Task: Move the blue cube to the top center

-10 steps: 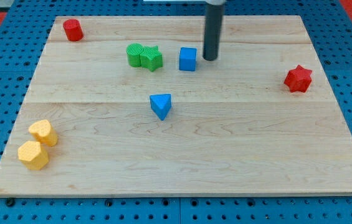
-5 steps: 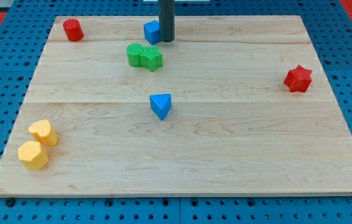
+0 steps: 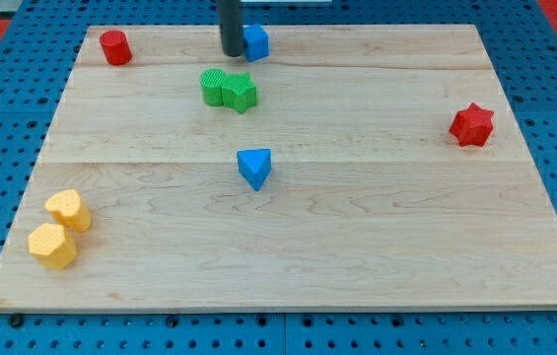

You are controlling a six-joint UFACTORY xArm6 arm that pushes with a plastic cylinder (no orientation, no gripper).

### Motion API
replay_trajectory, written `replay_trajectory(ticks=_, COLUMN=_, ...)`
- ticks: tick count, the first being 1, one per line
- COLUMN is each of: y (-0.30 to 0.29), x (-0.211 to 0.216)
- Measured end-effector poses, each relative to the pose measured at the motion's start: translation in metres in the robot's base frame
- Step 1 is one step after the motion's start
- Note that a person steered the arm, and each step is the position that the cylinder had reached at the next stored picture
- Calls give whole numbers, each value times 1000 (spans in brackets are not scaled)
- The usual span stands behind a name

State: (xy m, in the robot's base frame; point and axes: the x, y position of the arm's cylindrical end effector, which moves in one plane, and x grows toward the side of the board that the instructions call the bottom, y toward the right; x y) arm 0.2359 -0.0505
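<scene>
My tip (image 3: 231, 52) is down — rod upright at the view's top.

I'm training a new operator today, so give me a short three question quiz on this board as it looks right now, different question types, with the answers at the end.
1. True or false: the blue cube lies near the board's top edge.
2. Multiple choice: my tip is A) at the cube's left side in the view, B) beside the red star, C) between the two yellow blocks.
3. Fill in: just below the cube sit two ___ blocks, side by side.

Key: 1 true. 2 A; whether the tip touches the cube cannot be told. 3 green.
</scene>
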Motion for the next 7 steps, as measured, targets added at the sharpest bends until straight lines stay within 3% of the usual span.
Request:
replay_trajectory(ticks=1, y=-3, x=-4)
replay_trajectory(ticks=2, y=-16, x=-44)
replay_trajectory(ticks=4, y=25, x=-24)
replay_trajectory(ticks=5, y=17, x=-9)
replay_trajectory(ticks=7, y=-118, x=-4)
